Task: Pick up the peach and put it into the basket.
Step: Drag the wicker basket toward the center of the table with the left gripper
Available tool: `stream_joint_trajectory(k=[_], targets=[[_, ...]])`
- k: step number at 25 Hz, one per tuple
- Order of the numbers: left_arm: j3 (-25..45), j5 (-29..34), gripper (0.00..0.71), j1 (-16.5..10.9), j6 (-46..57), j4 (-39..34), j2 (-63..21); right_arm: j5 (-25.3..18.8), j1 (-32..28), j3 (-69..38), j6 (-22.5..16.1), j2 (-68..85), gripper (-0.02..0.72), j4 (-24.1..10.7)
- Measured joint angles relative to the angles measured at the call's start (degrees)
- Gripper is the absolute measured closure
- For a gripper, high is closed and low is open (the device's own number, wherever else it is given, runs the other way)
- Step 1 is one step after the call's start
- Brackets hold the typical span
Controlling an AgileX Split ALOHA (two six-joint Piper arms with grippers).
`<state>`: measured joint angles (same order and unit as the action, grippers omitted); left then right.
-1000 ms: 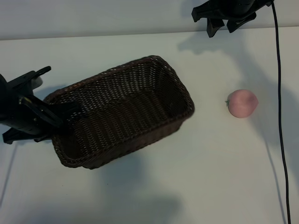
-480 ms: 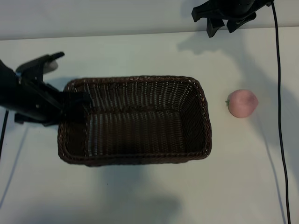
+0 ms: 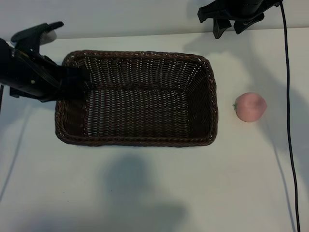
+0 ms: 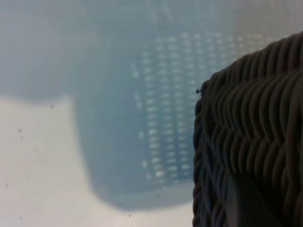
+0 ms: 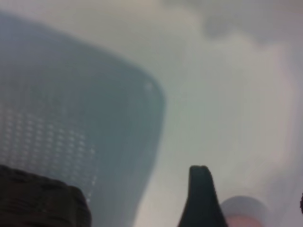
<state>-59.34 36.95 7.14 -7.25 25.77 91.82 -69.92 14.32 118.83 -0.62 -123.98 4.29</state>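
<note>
The dark brown wicker basket point(image 3: 140, 99) hangs above the white table, casting a shadow below it. My left gripper point(image 3: 72, 81) is shut on its left rim; in the left wrist view the braided rim point(image 4: 246, 137) fills one side, with a dark finger point(image 4: 248, 203) against the weave. The pink peach point(image 3: 250, 107) lies on the table just right of the basket, touching nothing. My right gripper point(image 3: 228, 25) hangs open at the back, well behind the peach. In the right wrist view one finger point(image 5: 201, 198) shows, with the peach point(image 5: 242, 217) at the frame's edge.
A black cable point(image 3: 288, 125) runs down the right side of the table, right of the peach. The basket's corner point(image 5: 42, 203) shows in the right wrist view. Bare white table point(image 3: 231, 183) lies in front of the basket and the peach.
My left gripper has swung the basket from a tilted pose to square with the table and carried it toward the back. The peach and the right gripper have stayed put.
</note>
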Motion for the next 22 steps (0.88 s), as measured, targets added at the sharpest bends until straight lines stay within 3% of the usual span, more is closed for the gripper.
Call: stream_joint_trajectory(k=[10, 22], targets=[[-3.26, 0.86, 0.524, -1.22, -0.57, 0.09, 5.15, 0.00, 0.00, 0.00, 0.11, 0.00, 0.210, 0.19], [-5.12, -1.63, 0.524, -0.92, -10.57, 12.14, 15.32, 0.00, 0.00, 0.00, 0.17, 0.00, 0.210, 0.19]])
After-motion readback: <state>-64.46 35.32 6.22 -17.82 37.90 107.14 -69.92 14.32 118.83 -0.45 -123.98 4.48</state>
